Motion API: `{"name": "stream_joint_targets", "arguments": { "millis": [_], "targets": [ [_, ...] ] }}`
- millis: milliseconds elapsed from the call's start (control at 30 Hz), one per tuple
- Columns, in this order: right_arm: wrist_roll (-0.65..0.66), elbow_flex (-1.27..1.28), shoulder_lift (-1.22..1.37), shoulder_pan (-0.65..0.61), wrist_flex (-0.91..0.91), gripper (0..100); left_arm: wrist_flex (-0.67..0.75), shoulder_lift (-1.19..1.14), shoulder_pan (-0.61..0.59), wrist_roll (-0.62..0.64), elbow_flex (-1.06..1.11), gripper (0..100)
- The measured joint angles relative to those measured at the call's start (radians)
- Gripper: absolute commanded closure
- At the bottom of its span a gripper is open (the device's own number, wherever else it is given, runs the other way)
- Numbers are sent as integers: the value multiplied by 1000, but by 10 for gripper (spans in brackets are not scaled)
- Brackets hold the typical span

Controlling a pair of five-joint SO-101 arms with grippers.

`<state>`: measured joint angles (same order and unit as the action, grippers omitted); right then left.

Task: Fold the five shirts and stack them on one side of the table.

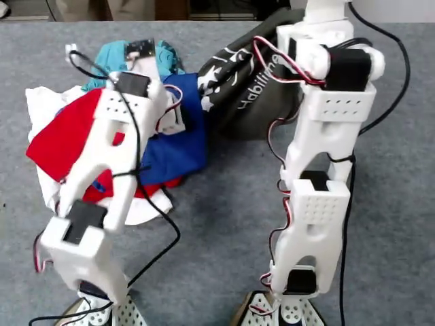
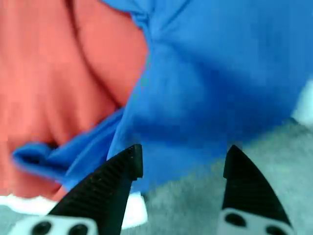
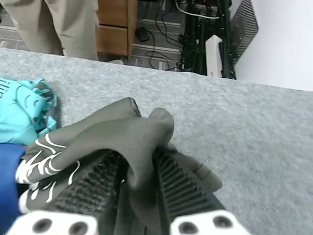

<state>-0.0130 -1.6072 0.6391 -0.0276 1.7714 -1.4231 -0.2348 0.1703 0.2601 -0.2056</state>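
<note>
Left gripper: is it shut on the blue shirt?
No, the left gripper is open, its jaws standing wide apart over the blue shirt.

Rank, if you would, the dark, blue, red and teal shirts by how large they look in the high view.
1. dark shirt, though the right arm hides part.
2. blue shirt and red shirt: about alike, both partly under the left arm, so unranked.
3. teal shirt, smallest showing.
</note>
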Motion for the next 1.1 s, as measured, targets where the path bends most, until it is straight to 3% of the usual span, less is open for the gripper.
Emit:
{"name": "stream_joint_targets", "arguments": {
  "millis": [100,267,500,800,1100],
  "targets": [
    [2,0,0,28,0,995,26,-92,-44,0,-2,780],
    [35,0,0,72,0,995,31,-199,-155,2,-60,983],
    [57,0,0,137,0,995,29,-250,-307,-68,-124,966],
    [138,-3,0,308,0,995,28,-252,-535,-132,-172,965],
    [222,-3,0,459,0,995,-60,-261,-721,-207,-334,965]
  ]
}}
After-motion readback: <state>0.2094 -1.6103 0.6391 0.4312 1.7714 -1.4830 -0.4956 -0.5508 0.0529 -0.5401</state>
